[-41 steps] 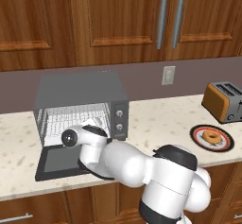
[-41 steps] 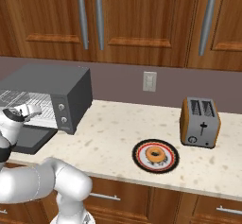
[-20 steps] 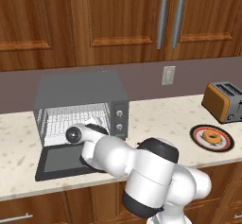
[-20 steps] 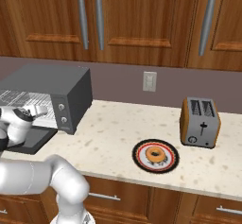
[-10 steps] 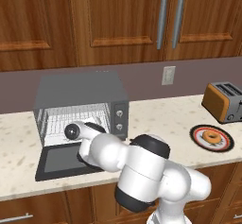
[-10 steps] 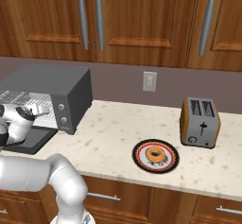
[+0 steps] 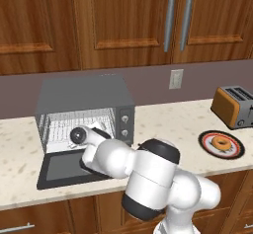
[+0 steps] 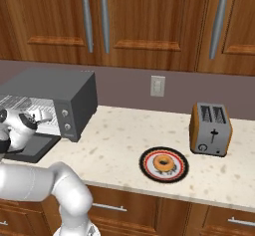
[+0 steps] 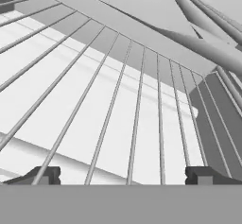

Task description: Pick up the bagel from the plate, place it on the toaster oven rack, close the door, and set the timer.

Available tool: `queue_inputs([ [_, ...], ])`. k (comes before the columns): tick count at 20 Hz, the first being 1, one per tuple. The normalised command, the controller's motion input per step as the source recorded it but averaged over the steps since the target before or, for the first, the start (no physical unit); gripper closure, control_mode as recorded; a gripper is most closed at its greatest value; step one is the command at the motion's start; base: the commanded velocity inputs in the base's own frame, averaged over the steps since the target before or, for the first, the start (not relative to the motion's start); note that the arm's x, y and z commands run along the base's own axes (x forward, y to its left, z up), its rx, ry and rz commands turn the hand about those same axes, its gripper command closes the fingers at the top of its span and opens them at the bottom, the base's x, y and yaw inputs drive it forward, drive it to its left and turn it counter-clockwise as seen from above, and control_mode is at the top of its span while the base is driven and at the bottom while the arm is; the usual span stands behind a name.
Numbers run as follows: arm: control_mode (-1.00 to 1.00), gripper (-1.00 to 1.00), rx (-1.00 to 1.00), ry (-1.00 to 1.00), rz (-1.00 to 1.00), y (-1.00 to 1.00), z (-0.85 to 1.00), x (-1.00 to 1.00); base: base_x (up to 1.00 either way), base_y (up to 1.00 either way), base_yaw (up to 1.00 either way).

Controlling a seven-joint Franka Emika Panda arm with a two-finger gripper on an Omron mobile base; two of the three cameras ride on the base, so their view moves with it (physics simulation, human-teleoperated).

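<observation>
The bagel (image 7: 221, 142) (image 8: 164, 163) lies on the red-rimmed plate (image 7: 202, 141) (image 8: 145, 163) at the right of the counter, far from my hand. The dark grey toaster oven (image 7: 84, 95) (image 8: 60, 88) stands at the left, its door (image 7: 64, 166) (image 8: 30, 150) folded down flat. My gripper (image 7: 95, 128) (image 9: 123, 176) is at the oven's mouth, open, with nothing between its fingertips (image 9: 45, 175). The hand view looks closely along the wire rack (image 9: 137, 114) (image 7: 74, 124).
An orange slot toaster (image 7: 234, 107) (image 8: 210, 129) stands behind the plate on the right. Two small knobs (image 7: 124, 126) sit on the oven's right panel. My arm's bulky white elbow (image 7: 153, 174) hangs over the counter's front edge. Wooden cabinets run above.
My arm's elbow has swung left, nearer the oven, while the hand stays at the oven mouth. The jaws have spread a little wider. The bagel has not moved.
</observation>
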Motion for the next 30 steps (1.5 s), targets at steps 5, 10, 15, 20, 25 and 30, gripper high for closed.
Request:
queue_inputs([
  [5, -1.00, 1.00, 0.01, 0.32, 0.00, 0.02, -0.14, -0.29, 0.00, 0.00, 0.00],
  [10, -1.00, 1.00, 0.00, 0.35, 0.00, 0.06, -0.15, -0.50, 0.00, 0.00, 0.00],
  [15, -1.00, 1.00, 0.00, 0.34, 0.00, 0.10, -0.22, -0.66, 0.00, 0.00, 0.00],
  [20, -1.00, 1.00, 0.00, 0.29, 0.00, 0.06, -0.38, -0.93, 0.00, 0.00, 0.00],
  [25, -1.00, 1.00, 0.00, 0.22, 0.00, 0.01, -0.53, -1.00, 0.00, 0.00, 0.00],
  [30, -1.00, 1.00, 0.00, 0.03, 0.00, 0.00, -0.53, -0.95, 0.00, 0.00, 0.00],
])
